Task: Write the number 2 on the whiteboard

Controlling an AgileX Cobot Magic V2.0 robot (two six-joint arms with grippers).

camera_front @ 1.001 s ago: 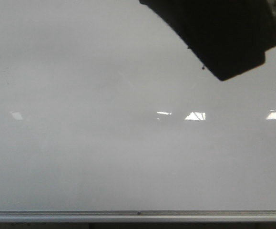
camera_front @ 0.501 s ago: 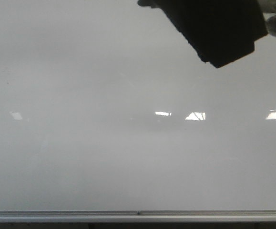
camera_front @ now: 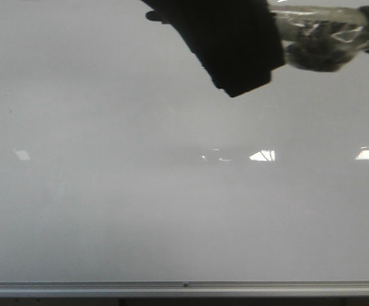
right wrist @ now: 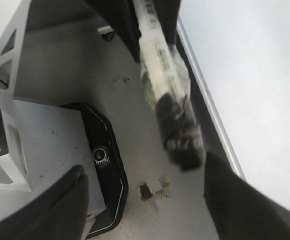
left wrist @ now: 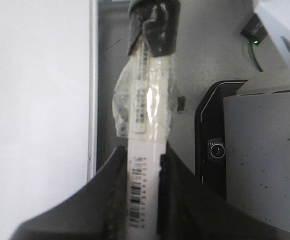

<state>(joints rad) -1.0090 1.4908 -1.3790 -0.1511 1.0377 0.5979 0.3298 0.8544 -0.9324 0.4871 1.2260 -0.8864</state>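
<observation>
While the left end effector (left wrist: pixel 143 165) clamps a white tape-wrapped marker (left wrist: pixel 143 107) off the glossy white whiteboard (camera_front: pixel 139 210), the right end effector (right wrist: pixel 145 195) gapes empty beside its cap; no 2 visible.

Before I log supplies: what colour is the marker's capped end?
Black, on a white barrel; marker shows best in the left wrist view.

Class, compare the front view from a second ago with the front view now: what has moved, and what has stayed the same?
The dark left gripper at the top has swung leftward, bringing its clear-wrapped white marker further into view; earlier only a bit of it showed at the top right edge. It is clamped on the marker. The open right gripper holds nothing. The glossy white-grey whiteboard and its silver rail are unchanged, but the middle reflection has shrunk to small specks; no digit is visible.
</observation>
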